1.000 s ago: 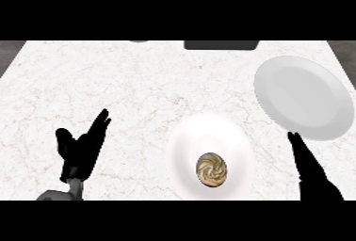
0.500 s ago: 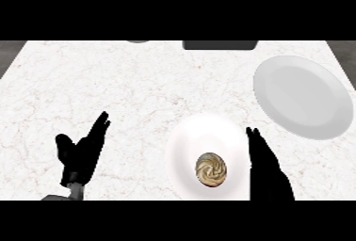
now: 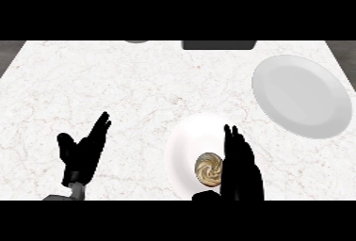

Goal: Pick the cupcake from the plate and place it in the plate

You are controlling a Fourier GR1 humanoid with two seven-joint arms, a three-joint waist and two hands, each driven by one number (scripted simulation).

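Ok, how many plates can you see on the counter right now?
2. A white plate near the lower middle holds the cupcake, beside the right hand. A grey plate lies at the upper right. None seem hidden.

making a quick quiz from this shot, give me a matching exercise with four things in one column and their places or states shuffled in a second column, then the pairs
Things:
1. cupcake
2. grey plate
3. left hand
4. right hand

Places or states:
A. holds nothing, far right of the counter
B. open, fingers up, at the view's lower left
C. sits on the white plate
D. open, right beside the cupcake

Pairs: 1-C, 2-A, 3-B, 4-D
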